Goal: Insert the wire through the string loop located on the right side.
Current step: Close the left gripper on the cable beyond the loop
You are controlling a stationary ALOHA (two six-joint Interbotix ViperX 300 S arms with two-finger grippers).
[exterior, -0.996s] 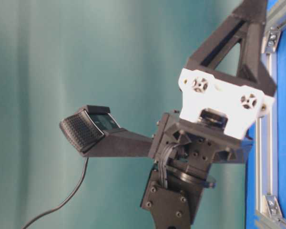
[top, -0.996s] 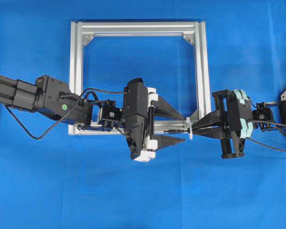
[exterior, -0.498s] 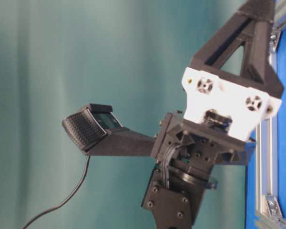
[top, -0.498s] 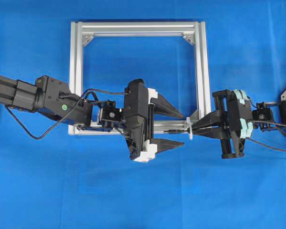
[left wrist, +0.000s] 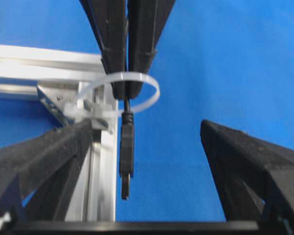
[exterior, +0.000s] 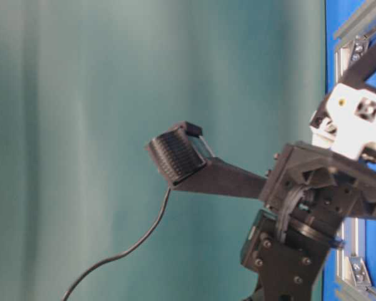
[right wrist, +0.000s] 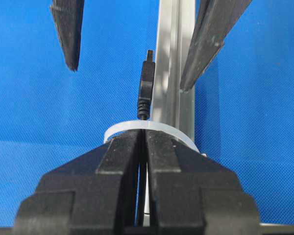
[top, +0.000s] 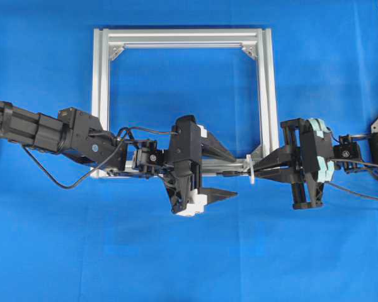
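The wire's dark plug (left wrist: 126, 152) sticks out through the white string loop (left wrist: 120, 93), which is fixed to the silver frame's (top: 268, 94) lower right corner. My right gripper (right wrist: 143, 133) is shut on the wire just behind the loop (right wrist: 152, 128), with the plug (right wrist: 146, 83) pointing away from it. My left gripper (top: 235, 174) is open wide. Its fingers (left wrist: 44, 156) stand on either side of the plug without touching it. In the overhead view the plug (top: 230, 170) lies between the two grippers along the frame's bottom bar.
The frame lies flat on the blue cloth (top: 189, 251). The left arm's own black cable (top: 57, 179) loops beside its forearm. The table-level view shows only the left wrist (exterior: 313, 194), its camera and a strip of the frame (exterior: 357, 34).
My left gripper has opened slightly wider and moved lower, staying near the loop. The right gripper and the wire have stayed put.
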